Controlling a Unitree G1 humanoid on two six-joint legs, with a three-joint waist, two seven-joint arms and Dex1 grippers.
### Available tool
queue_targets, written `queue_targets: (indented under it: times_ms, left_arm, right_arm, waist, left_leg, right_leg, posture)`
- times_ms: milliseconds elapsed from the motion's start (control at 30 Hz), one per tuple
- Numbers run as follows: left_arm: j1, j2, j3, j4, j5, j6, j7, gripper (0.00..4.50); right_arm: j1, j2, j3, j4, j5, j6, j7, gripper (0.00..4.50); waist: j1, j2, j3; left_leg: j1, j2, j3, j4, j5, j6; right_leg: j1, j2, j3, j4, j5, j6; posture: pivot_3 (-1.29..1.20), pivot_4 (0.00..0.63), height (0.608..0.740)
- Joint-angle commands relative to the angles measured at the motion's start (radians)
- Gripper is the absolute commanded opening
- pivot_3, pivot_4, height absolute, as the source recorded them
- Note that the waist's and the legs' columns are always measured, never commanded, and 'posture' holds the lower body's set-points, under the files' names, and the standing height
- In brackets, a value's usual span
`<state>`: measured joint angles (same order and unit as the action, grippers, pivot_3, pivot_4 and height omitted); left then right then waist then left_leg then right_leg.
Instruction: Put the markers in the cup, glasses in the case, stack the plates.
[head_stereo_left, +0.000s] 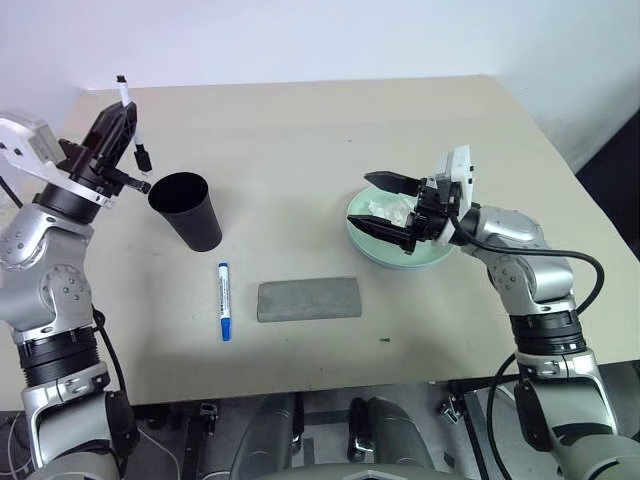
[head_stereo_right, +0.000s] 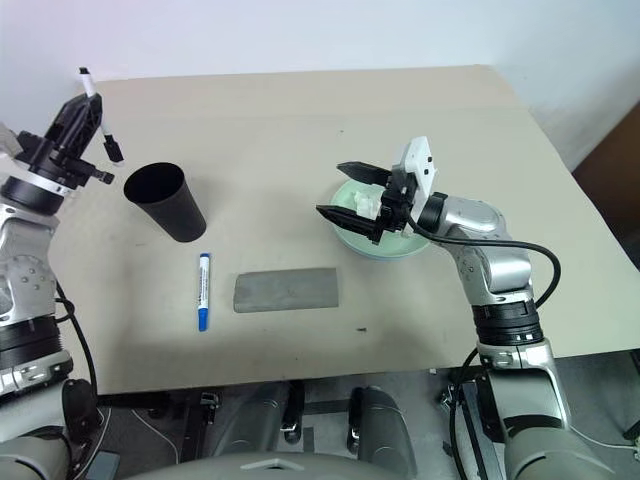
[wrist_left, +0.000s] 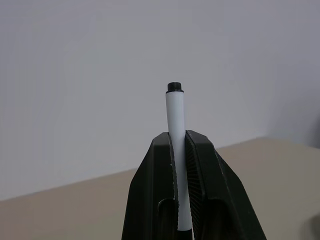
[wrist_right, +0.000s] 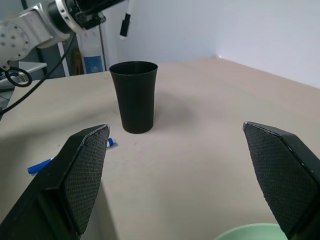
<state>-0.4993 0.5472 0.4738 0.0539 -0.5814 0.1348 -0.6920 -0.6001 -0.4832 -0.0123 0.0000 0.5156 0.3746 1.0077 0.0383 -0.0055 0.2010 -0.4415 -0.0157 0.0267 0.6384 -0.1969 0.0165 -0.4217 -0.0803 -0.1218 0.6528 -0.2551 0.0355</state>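
My left gripper (head_stereo_left: 124, 112) is raised at the table's left, shut on a thin white marker (wrist_left: 175, 110) with black ends, tilted up above and just left of the black cup (head_stereo_left: 186, 210). The cup stands upright. A white marker with a blue cap (head_stereo_left: 224, 300) lies flat in front of the cup. Beside it lies the grey case (head_stereo_left: 308, 298). My right gripper (head_stereo_left: 362, 200) hangs open, pointing left, over a pale green plate (head_stereo_left: 430, 258) that carries a crumpled white tissue (head_stereo_left: 388, 208). The glasses are out of view.
The beige table (head_stereo_left: 300, 140) has wide bare room at its back and middle. Its front edge runs just below the case. A white wall stands behind the table.
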Motion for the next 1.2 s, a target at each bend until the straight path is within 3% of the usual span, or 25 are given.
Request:
queue_targets:
  times_ms: [33, 700, 1100, 1133, 1200]
  left_arm:
    - [0.004, -0.011, -0.010, 0.018, -0.016, -0.043, -0.038, 0.00]
    - [0.014, -0.040, -0.077, 0.121, 0.031, -0.070, -0.043, 0.00]
    - [0.062, -0.033, -0.060, 0.041, -0.011, -0.017, -0.011, 4.15]
    - [0.065, -0.033, -0.056, 0.028, -0.017, -0.012, -0.001, 4.44]
    - [0.069, -0.033, -0.045, 0.004, -0.032, 0.007, 0.015, 4.44]
  right_arm:
    - [-0.006, -0.012, -0.029, -0.044, 0.002, -0.016, -0.014, 4.50]
    - [0.021, -0.030, -0.028, -0.069, -0.019, -0.035, -0.042, 4.50]
    - [0.010, -0.022, -0.016, -0.052, -0.029, -0.048, -0.035, 4.50]
    - [0.009, -0.021, -0.016, -0.051, -0.029, -0.049, -0.033, 4.50]
    - [0.008, -0.019, -0.015, -0.049, -0.030, -0.050, -0.031, 4.50]
  waist:
    - [0.000, 0.000, 0.000]
    - [0.000, 0.000, 0.000]
    - [0.000, 0.000, 0.000]
    - [0.000, 0.000, 0.000]
    - [0.000, 0.000, 0.000]
  left_leg:
    - [0.000, 0.000, 0.000, 0.000, 0.000, 0.000]
    - [-0.002, 0.002, 0.001, 0.006, -0.001, 0.003]
    - [-0.002, 0.003, 0.001, 0.006, -0.002, 0.003]
    - [-0.002, 0.003, 0.001, 0.006, -0.002, 0.003]
    - [-0.003, 0.003, 0.001, 0.006, -0.002, 0.003]
  right_leg:
    - [0.000, 0.000, 0.000, 0.000, 0.001, 0.000]
    - [0.000, 0.001, 0.001, -0.001, 0.003, 0.000]
    - [0.000, 0.001, 0.001, -0.002, 0.004, 0.000]
    - [-0.001, 0.001, 0.001, -0.002, 0.004, 0.000]
    - [-0.001, 0.001, 0.001, -0.002, 0.004, 0.000]
  posture:
    - [0.00, 0.150, 0.740]
    - [0.00, 0.150, 0.740]
    - [0.00, 0.150, 0.740]
    - [0.00, 0.150, 0.740]
    - [0.00, 0.150, 0.740]
